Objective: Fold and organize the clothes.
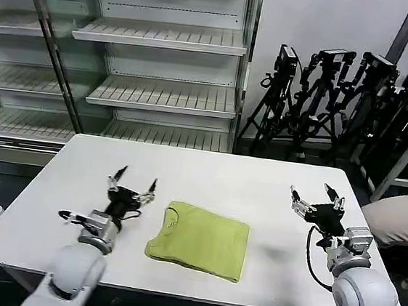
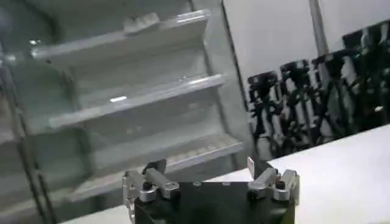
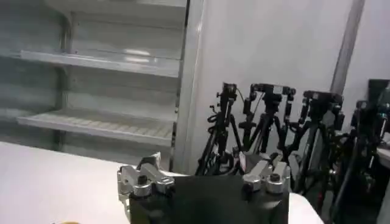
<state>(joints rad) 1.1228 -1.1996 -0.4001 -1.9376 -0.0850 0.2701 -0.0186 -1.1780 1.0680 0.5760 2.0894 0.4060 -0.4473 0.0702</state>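
The lime yellow-green short-sleeved T-shirt (image 1: 198,239) lies folded into a compact rectangle on the white rectangular table (image 1: 209,172), near its front edge, collar end toward the robot's left. Its long axis runs left to right between the 2 arms. The left gripper (image 1: 133,183) hovers just beside the collar end, fingers spread and empty. The right gripper (image 1: 317,198), likewise spread and empty, hangs farther off beyond the opposite end, so the left arm is nearer.
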